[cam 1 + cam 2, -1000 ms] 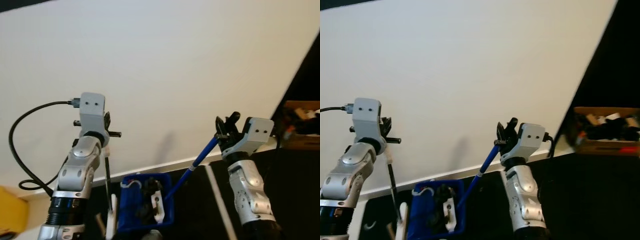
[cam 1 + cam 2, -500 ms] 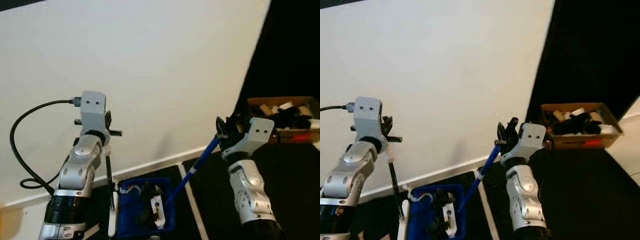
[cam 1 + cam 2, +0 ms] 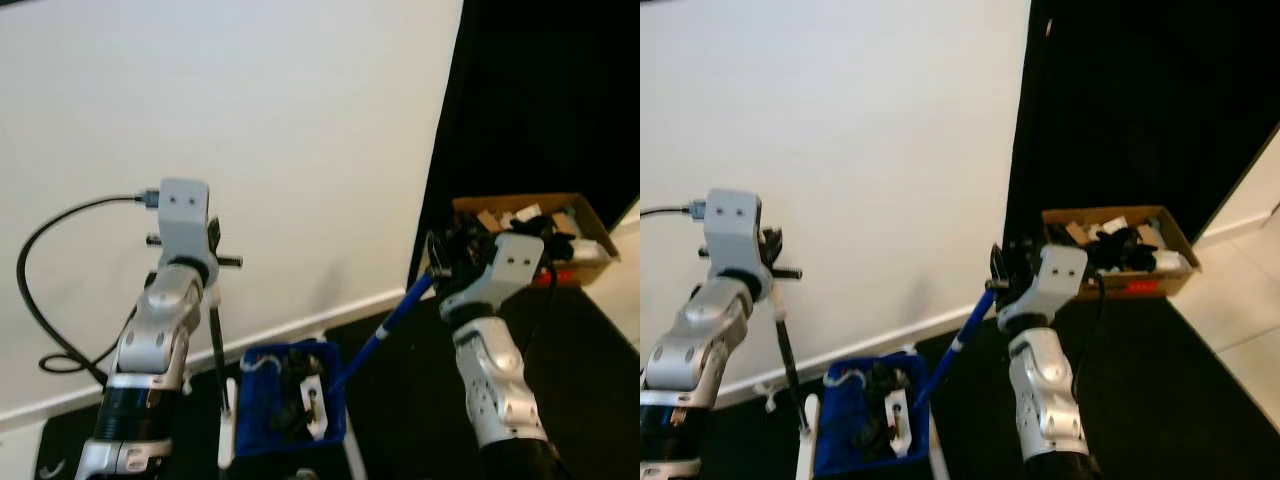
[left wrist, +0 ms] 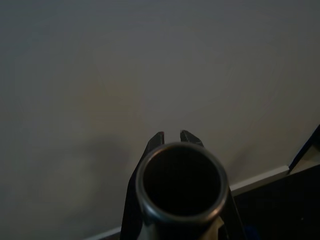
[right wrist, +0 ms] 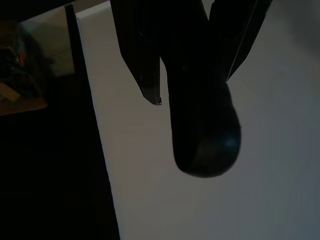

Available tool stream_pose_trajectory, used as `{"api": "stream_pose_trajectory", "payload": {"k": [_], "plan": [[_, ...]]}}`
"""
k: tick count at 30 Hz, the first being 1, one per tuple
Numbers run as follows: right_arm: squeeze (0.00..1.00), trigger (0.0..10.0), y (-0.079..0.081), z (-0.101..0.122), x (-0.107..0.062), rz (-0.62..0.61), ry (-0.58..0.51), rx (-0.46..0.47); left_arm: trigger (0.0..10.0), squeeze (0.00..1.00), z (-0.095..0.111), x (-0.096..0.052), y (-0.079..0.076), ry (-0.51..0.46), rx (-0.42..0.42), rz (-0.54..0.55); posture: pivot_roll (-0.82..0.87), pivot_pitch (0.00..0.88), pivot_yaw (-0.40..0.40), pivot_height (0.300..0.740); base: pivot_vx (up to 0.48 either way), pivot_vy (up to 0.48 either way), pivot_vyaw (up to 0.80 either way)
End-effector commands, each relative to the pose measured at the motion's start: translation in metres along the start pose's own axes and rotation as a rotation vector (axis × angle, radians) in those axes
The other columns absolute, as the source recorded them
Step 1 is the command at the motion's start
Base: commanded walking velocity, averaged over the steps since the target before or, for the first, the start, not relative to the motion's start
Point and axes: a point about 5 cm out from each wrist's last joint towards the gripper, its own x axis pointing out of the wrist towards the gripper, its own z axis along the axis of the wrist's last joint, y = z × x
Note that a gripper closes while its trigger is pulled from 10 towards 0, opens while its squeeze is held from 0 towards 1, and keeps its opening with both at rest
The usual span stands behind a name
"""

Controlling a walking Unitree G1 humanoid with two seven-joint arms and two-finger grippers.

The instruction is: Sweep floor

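In the left eye view, the left gripper (image 3: 214, 262) sits at the middle left, closed around the thin black dustpan handle (image 3: 217, 350), which runs down to the blue dustpan (image 3: 290, 405) at the bottom middle. Dark bits and a white scrap lie inside the dustpan. The right gripper (image 3: 443, 262) is at the middle right, closed around the blue broom handle (image 3: 385, 330), which slants down toward the dustpan. A white wall (image 3: 220, 130) covers the upper left, and a cardboard box (image 3: 530, 225) full of things sits on the right.

In the left wrist view, the round open end of the handle is squeezed between the black fingers (image 4: 155, 142), facing the camera.

In the right wrist view, two dark fingers (image 5: 142, 50) hold the rounded handle end.
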Motion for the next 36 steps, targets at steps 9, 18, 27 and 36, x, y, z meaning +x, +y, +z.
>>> {"api": "stream_pose_trajectory", "payload": {"k": [9,18,27,36], "plan": [[0.0,10.0,0.0065,0.0,0.0003,0.023,-0.005,0.026,10.0,0.0,-0.0021,-0.0025,0.006,0.001,0.02,0.032,0.06,0.166,0.094,0.74,0.263,-0.282,0.0],[0.0,10.0,0.0072,-0.0004,0.0002,0.029,-0.001,0.023,10.0,0.0,-0.0015,-0.0023,0.0051,-0.002,0.017,0.028,0.05,0.16,0.091,0.74,0.262,-0.267,0.0],[0.0,10.0,0.0066,-0.0003,0.0002,0.034,0.0,0.02,10.0,0.0,-0.0014,-0.0016,0.0035,-0.005,0.015,0.023,0.05,0.156,0.089,0.74,0.262,-0.257,0.0],[0.0,10.0,0.0068,-0.0009,0.0,0.036,0.003,0.021,10.0,0.0,-0.0012,-0.0014,0.0033,-0.006,0.013,0.024,0.05,0.157,0.088,0.74,0.262,-0.254,0.0]]}}
